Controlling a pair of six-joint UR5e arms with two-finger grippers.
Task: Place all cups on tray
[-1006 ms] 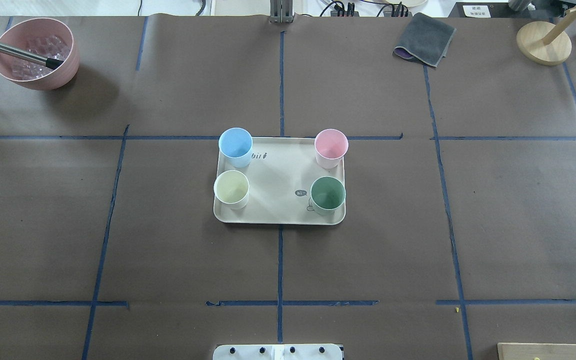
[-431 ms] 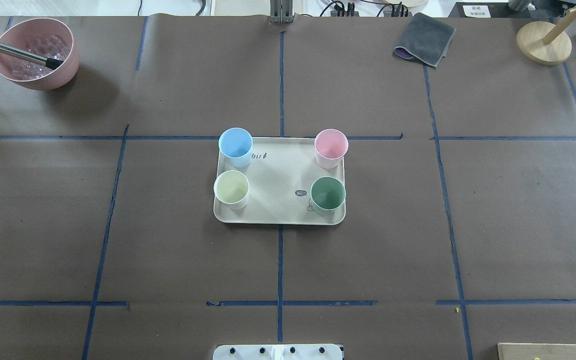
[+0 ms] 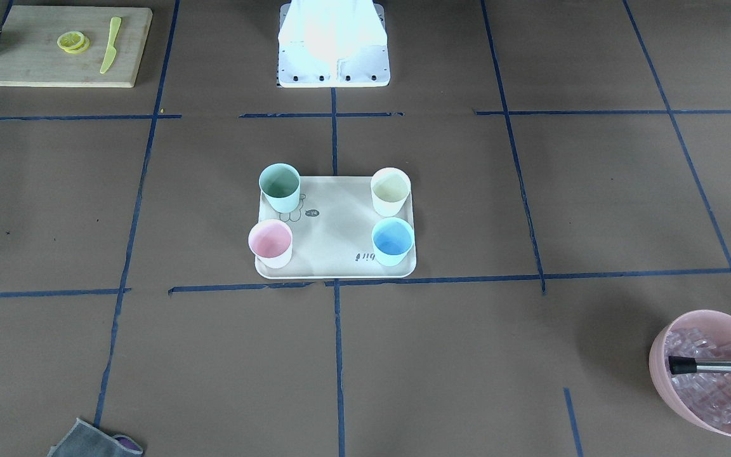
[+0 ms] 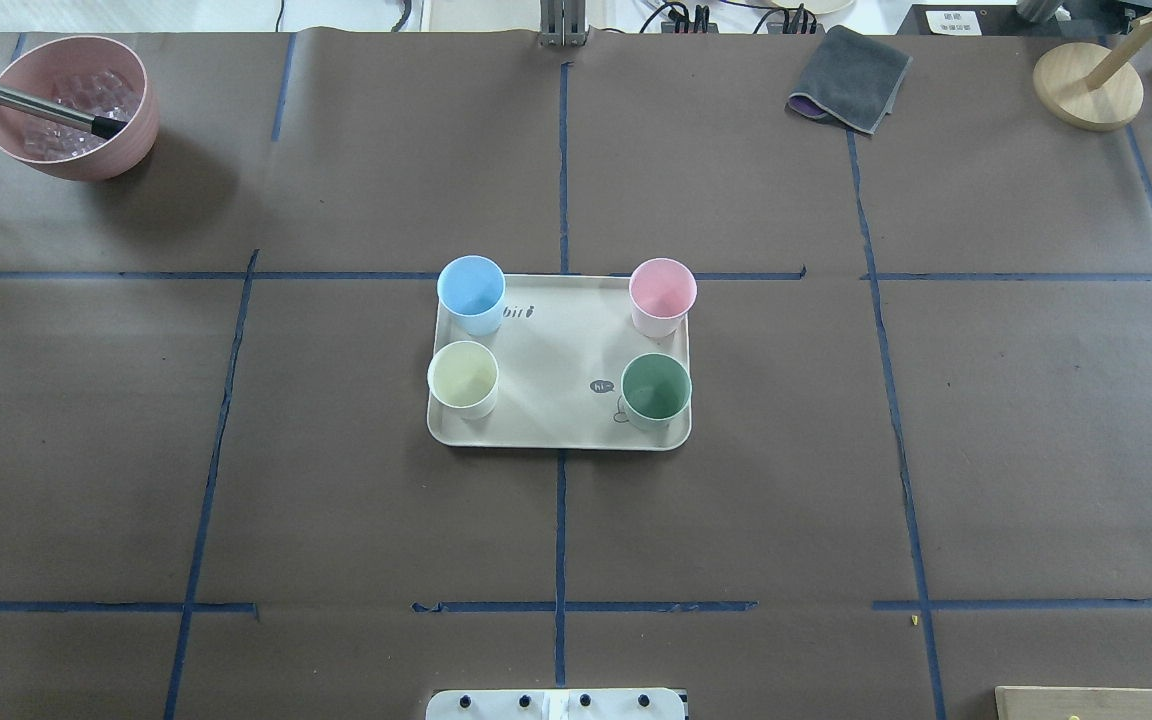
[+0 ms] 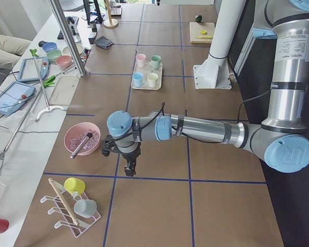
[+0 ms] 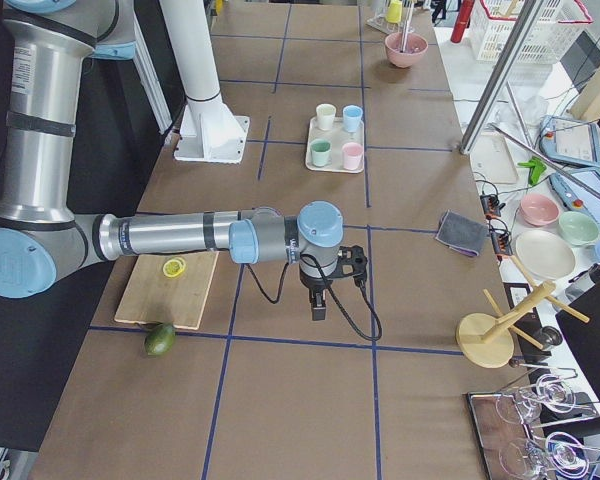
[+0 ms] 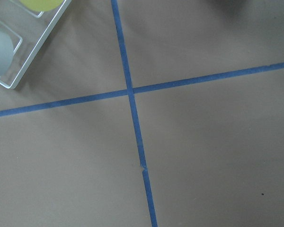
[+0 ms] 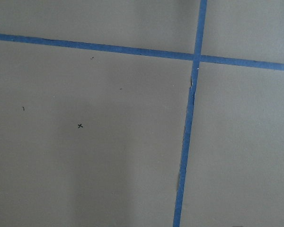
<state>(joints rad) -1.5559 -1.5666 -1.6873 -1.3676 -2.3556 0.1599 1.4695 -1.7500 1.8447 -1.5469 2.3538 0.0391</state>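
Observation:
The cream-beige tray (image 4: 556, 360) lies at the table's middle. All four cups stand upright on it, one near each corner: light blue (image 4: 471, 292), pink (image 4: 663, 292), cream-white (image 4: 463, 377) and mint green (image 4: 655, 390). In the front-facing view the tray (image 3: 334, 235) shows the same. My left gripper (image 5: 130, 169) hangs over bare table far from the tray, near the pink bowl. My right gripper (image 6: 320, 308) hangs over bare table by the cutting board. Both show only in side views, and both are open. The wrist views show paper and tape, and the left one also a corner of a white rack with cups.
A pink bowl (image 4: 71, 105) of clear cubes with a metal-handled tool stands at the far left. A grey cloth (image 4: 848, 78) and a wooden stand (image 4: 1086, 85) are at the far right. A cutting board (image 3: 64, 46) carries lemon slices and a knife.

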